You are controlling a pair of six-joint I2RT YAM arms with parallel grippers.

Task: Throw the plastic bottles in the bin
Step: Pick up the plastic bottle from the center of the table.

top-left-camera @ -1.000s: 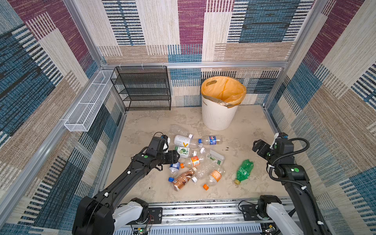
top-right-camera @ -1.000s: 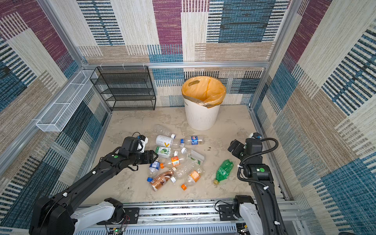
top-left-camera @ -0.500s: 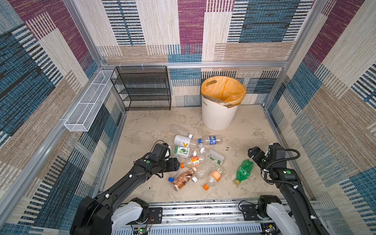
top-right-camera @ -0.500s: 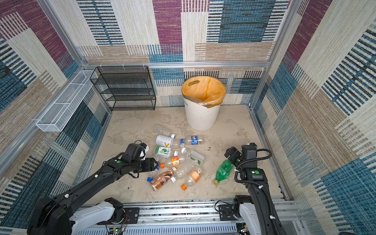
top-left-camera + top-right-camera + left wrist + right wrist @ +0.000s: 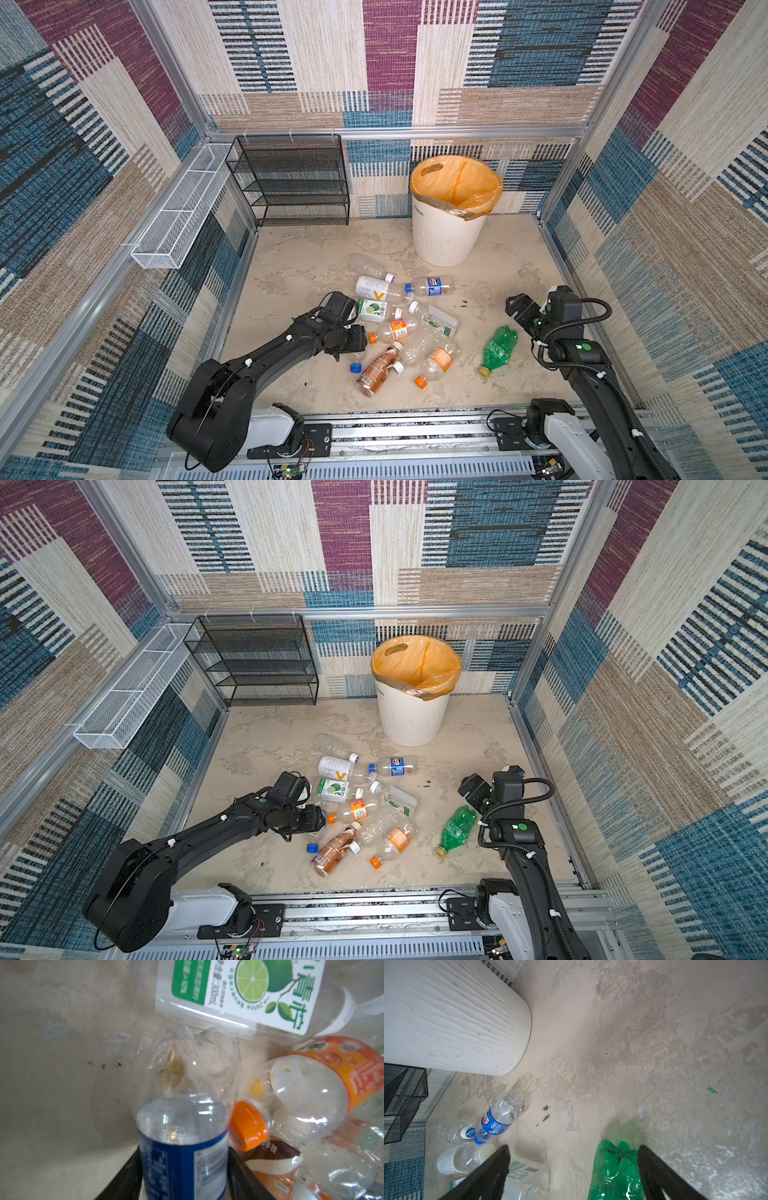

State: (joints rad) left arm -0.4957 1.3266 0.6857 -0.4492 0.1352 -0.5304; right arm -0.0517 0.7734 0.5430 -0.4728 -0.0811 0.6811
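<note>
Looking down in both top views, I see the large round white ribbed plastic bin (image 5: 446,241) (image 5: 409,725), lined with an orange bag, upright at the back of the mottled beige surface (image 5: 291,282). The small plastic bottles (image 5: 399,329) lie clustered in front of it, and my left tool (image 5: 354,345) is down at the cluster's edge. On the left wrist camera, it pinches a clear bottle with a blue label (image 5: 182,1167) from both sides. On the right wrist camera, my right tool (image 5: 574,1147) is spread wide over a crumpled green plastic bottle (image 5: 614,1169), which lies on the surface, clear of the fingers.
</note>
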